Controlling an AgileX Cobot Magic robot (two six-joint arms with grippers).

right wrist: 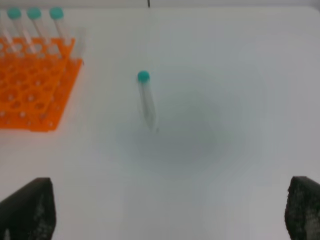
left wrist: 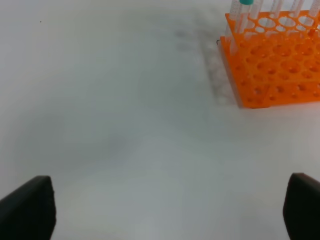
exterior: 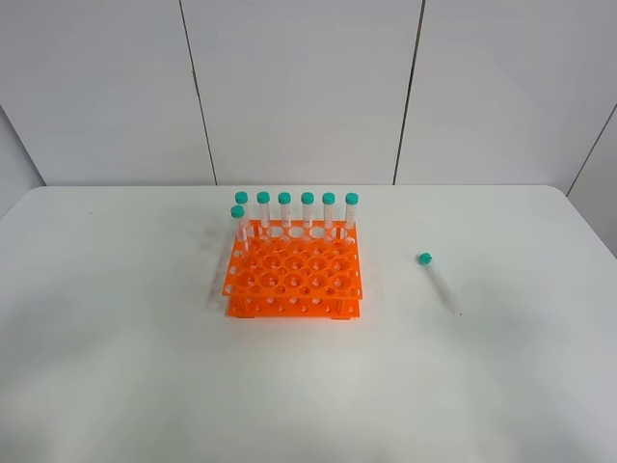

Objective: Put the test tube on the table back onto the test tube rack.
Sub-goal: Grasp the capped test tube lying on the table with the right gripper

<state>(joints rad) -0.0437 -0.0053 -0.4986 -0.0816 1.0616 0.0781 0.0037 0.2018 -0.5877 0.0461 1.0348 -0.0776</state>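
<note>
One loose tube [exterior: 441,285] lies flat on the white worktop [exterior: 116,367], right of centre in my high camera's frame. It is well apart from the orange rack [exterior: 292,280], which sits mid-frame. The green cap [exterior: 424,258] points toward the back wall and the pointed tip toward the lower right.

Seven capped tubes [exterior: 308,210] stand upright in the rack. Six line the back row, and the seventh stands one row nearer at the left end.

Through the right wrist camera I see my right claw [right wrist: 165,210] spread wide and gripping nothing, with its dark fingers [right wrist: 27,207] far apart. The loose tube rests on bare worktop ahead of it, clear of both fingers, and a corner of the rack stands off to one side.

My left claw [left wrist: 165,212] is likewise wide open and empty above plain worktop. A corner of the rack lies ahead of it at a distance, and the picture is sharp.
</note>
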